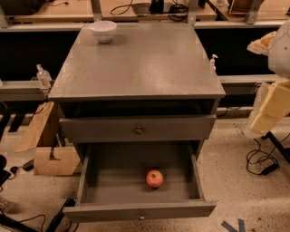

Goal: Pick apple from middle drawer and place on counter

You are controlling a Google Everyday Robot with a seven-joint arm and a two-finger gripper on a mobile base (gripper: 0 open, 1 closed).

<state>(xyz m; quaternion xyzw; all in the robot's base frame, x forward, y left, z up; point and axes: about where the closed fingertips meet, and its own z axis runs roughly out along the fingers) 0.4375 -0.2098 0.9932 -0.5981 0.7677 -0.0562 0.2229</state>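
A pale speckled floor [226,154] runs under a dark grey cabinet. Nearest, the middle drawer [140,211] is pulled out, a small dark knob at the middle of its front. The apple [154,178] lies on the tray bottom, slightly right of centre and nearer the front wall, touching no side. Above it the upper drawer front [90,129], with a brassy knob, is closed. At the right edge, well apart from the apple, hangs the gripper [272,108] – cream blocks under a white arm; it is spread fully open. Farther back the counter [145,68] carries a white bowl [103,31] at its far left corner – beyond stand pale wooden benches [54,10].
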